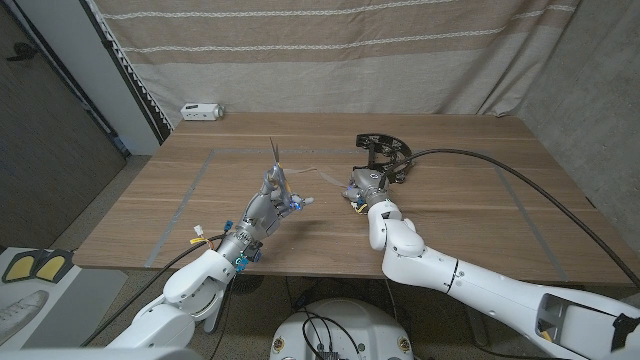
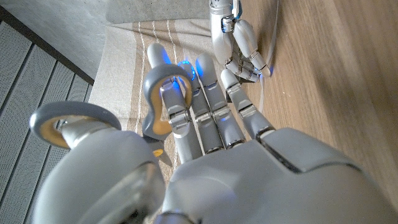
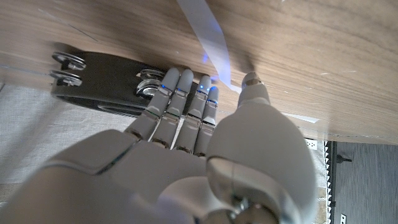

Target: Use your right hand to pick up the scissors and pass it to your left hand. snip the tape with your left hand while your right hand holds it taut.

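Near mid-counter, scissors (image 1: 274,165) gripped by left hand (image 1: 272,197), blades pointing up toward 12 o'clock. Grey handle loops (image 2: 160,93) threaded on the fingers (image 2: 211,106) in the left wrist view, so fingers closed around the handles. At 3 o'clock of the scissors, a thin strip of clear tape (image 1: 322,177) stretched between the two hands' area, running toward right hand (image 1: 362,188). In the right wrist view, tape seen as a pale band (image 3: 208,37) over the wood, running near the thumb tip (image 3: 254,84); right fingers part open, not yet holding the tape. Just beyond right hand at 1 o'clock, black half-moon tambourine (image 1: 382,152) resting on the counter (image 1: 480,150). From the tambourine's area, a black cable (image 1: 520,185) curving off toward 4 o'clock. At 11 o'clock, on the counter's far edge, a small white device (image 1: 201,111). Behind, a striped beige curtain (image 1: 330,50).
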